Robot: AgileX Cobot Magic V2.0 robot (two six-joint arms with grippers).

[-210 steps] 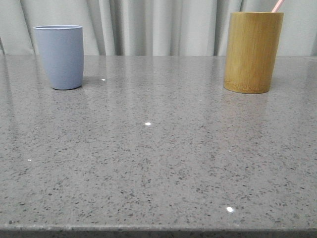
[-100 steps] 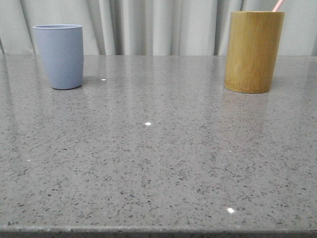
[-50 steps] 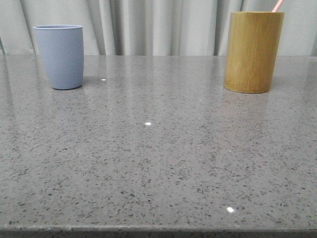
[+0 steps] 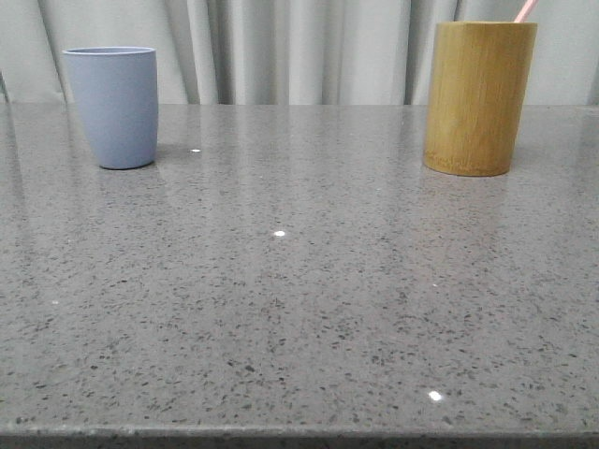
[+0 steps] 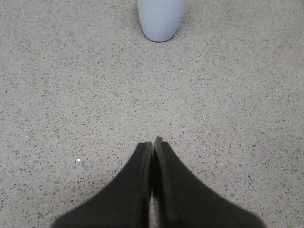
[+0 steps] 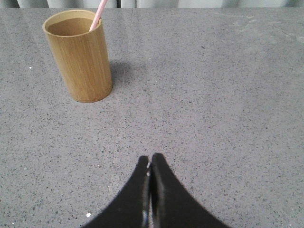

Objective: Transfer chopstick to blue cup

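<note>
The blue cup (image 4: 112, 106) stands upright at the far left of the table; its base also shows in the left wrist view (image 5: 162, 20). A pale pink chopstick (image 4: 526, 10) pokes out of the yellow-brown bamboo cup (image 4: 478, 97) at the far right; the right wrist view shows the chopstick (image 6: 98, 14) leaning on the rim of the bamboo cup (image 6: 81, 55). My left gripper (image 5: 153, 142) is shut and empty, over bare table well short of the blue cup. My right gripper (image 6: 150, 157) is shut and empty, well short of the bamboo cup. Neither gripper shows in the front view.
The grey speckled stone table (image 4: 299, 299) runs from the front edge back to a pale curtain (image 4: 299, 47). Only the two cups stand on it, far apart at the back.
</note>
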